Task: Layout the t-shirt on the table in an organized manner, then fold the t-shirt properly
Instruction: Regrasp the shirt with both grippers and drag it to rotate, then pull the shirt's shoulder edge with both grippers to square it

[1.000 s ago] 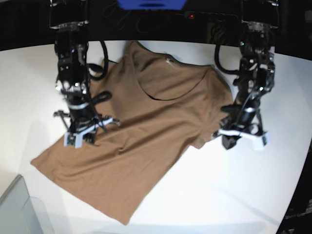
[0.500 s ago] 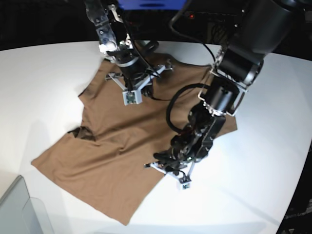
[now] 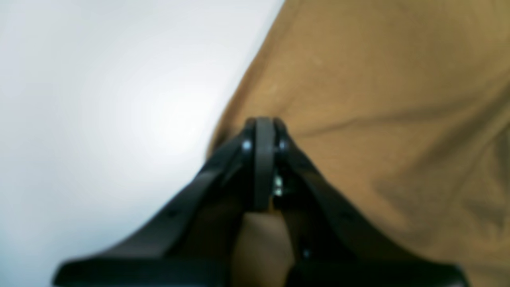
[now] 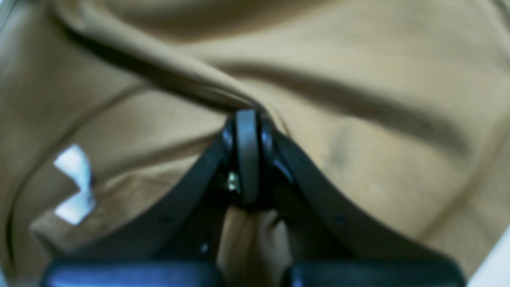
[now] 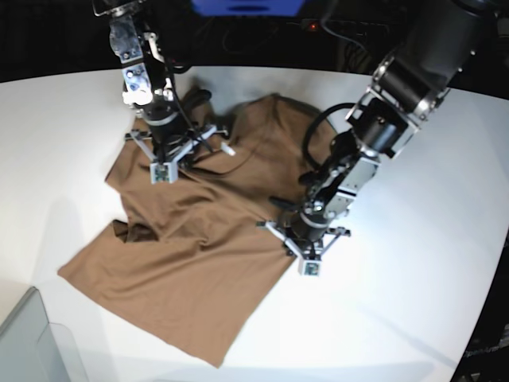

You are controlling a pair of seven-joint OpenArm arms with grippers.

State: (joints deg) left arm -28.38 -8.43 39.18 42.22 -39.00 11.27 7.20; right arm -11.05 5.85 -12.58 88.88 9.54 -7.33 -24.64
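The brown t-shirt [image 5: 183,239] lies rumpled on the white table [image 5: 64,127], its lower part spread toward the front left and its upper part bunched. My right gripper [image 5: 169,151] is at the shirt's far left, shut on a raised fold of the cloth [image 4: 358,119]; the pinch shows in the right wrist view [image 4: 247,113]. The white neck tag [image 4: 75,183] lies to its left. My left gripper [image 5: 306,239] is low at the shirt's right edge, shut on the hem [image 3: 263,121], with brown cloth [image 3: 378,99] to its right and bare table [image 3: 99,99] to its left.
A grey translucent bin corner [image 5: 32,342] sits at the front left. The table's curved edge [image 5: 477,318] runs down the right side, with dark floor beyond. A blue object [image 5: 246,6] and cables sit behind the far edge.
The shirt, flat a second ago, is now bunched at the top, its right side drawn inward. The right gripper has shifted left with its fold; the left gripper has edged right along the hem.
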